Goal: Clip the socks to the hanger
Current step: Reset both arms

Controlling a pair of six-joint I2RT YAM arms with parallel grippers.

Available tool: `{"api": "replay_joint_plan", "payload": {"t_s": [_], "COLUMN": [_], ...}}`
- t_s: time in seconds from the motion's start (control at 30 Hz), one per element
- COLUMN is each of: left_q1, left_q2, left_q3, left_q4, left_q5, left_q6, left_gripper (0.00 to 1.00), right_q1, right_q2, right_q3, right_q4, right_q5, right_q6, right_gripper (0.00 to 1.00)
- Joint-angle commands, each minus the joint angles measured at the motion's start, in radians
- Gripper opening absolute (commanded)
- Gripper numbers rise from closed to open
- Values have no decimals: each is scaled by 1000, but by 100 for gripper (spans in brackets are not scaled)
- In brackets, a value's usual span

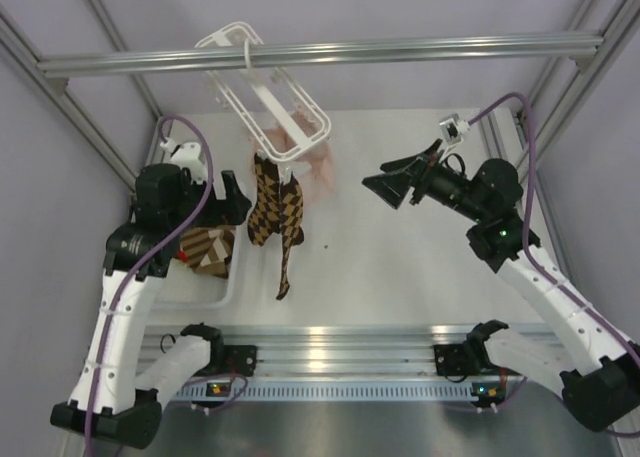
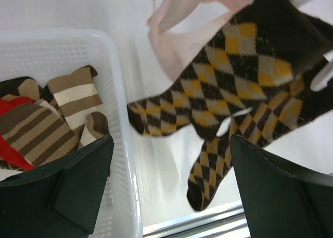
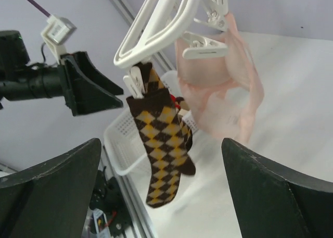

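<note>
Left pincer (image 2: 170,139) agape near socks (image 2: 229,92) | right pincer (image 3: 161,141) agape, well apart

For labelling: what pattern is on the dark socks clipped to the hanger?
Socks: dark brown and orange-tan argyle diamonds, clearest in left wrist view.

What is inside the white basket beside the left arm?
Folded striped socks in brown, tan and cream, plus a red item, lie in the basket. Whatever lies beneath them is covered.

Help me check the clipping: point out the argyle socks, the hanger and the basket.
argyle socks (image 3: 161,144): right wrist view, diamond-check leg of the hanging pair.
hanger (image 3: 169,27): right wrist view, white lower rail.
basket (image 2: 122,123): left wrist view, perforated right wall.
</note>
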Motion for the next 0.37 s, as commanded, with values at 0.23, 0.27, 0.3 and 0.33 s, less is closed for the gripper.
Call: {"api": "replay_joint_plan", "payload": {"t_s": [0.23, 0.27, 0.3, 0.33], "left_q1": [82, 92, 115, 128], "left_q2": [-196, -204, -217, -225], "left_q3": [-89, -91, -93, -91], "left_q4": [-40, -37, -35, -35], "left_q5": [-126, -129, -129, -125], "left_q6": [-34, -42, -57, -66], "left_gripper": [98, 98, 98, 98], "right_q1": [-31, -35, -41, -45], "right_q2": [-204, -209, -209, -209], "right_q3": [-111, -109, -111, -106], "right_q4": [-177, -180, -179, -171], "right_q5": [55, 51, 51, 50], "right_q6": [-204, -204, -200, -199], "right_gripper": [100, 100, 100, 100]}}
